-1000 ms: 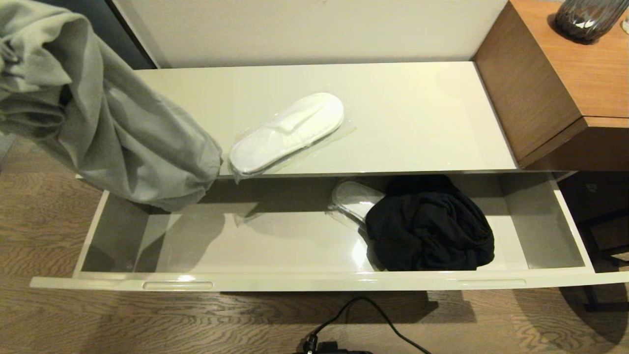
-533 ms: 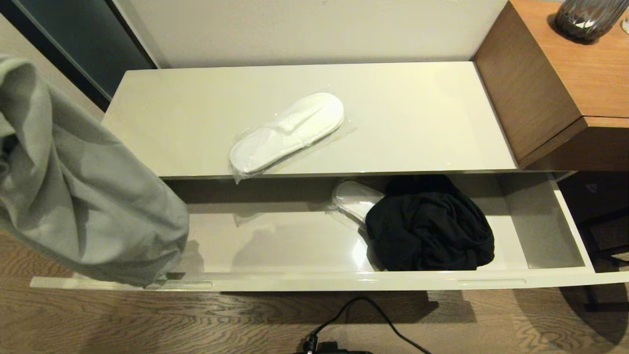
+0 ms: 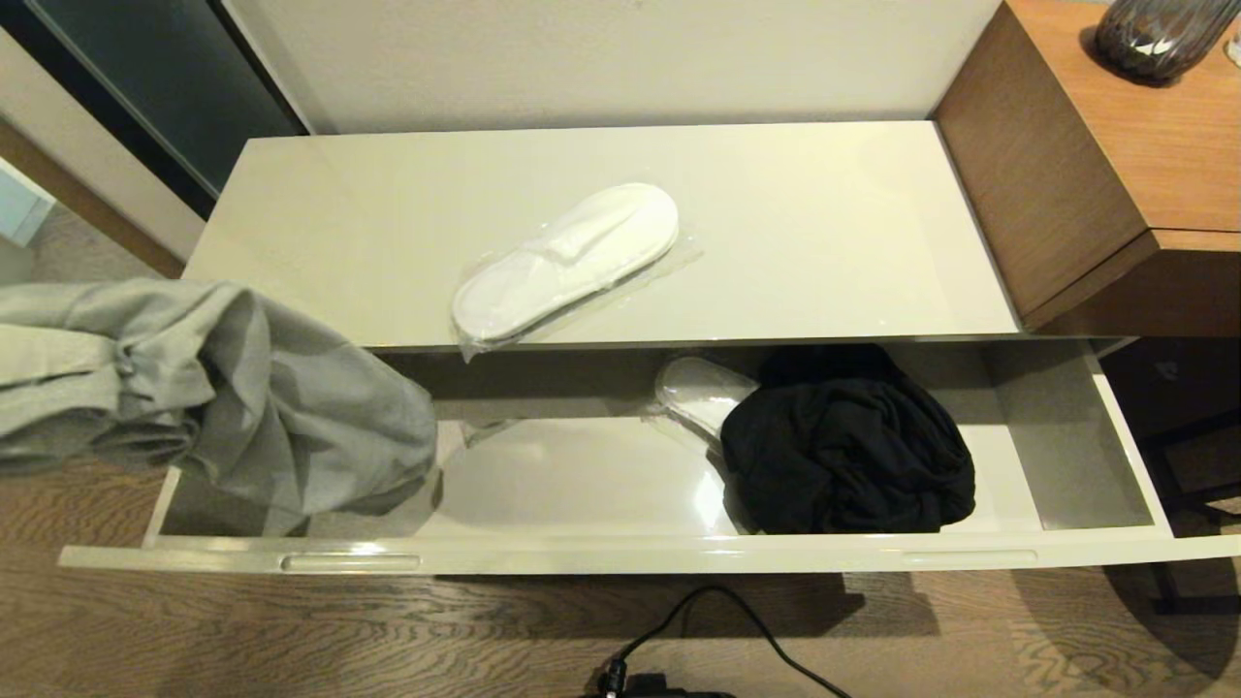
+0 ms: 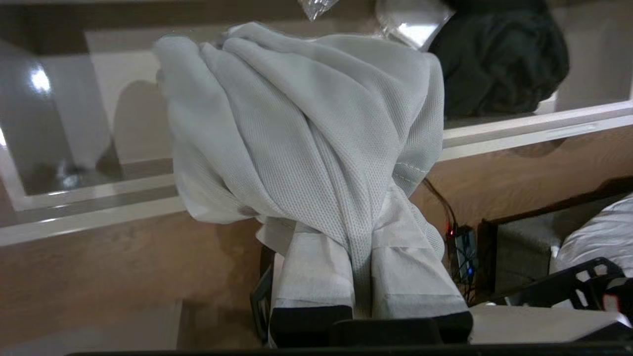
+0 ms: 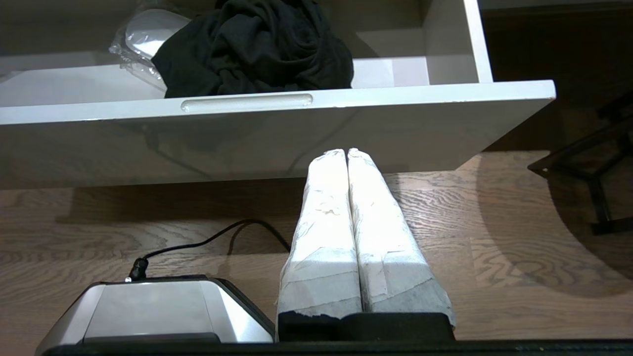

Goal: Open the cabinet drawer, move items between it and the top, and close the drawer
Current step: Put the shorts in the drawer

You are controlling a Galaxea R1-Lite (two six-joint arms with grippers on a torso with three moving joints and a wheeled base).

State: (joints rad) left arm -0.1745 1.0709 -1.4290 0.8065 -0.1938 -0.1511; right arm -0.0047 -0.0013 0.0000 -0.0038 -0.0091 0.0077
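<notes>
Drawer (image 3: 620,557) pulled out. Left gripper (image 4: 363,277) clenched on grey garment (image 3: 242,407), hanging over drawer's left end. Right gripper (image 5: 347,153) parked low, fingers pressed together, empty.

Dim warm light, glossy glare, soft shadows

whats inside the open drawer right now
In the cabinet drawer lie a black garment and a sleeved white slipper partly tucked under it. The grey garment, held by the left gripper, hides the drawer's left end.
</notes>
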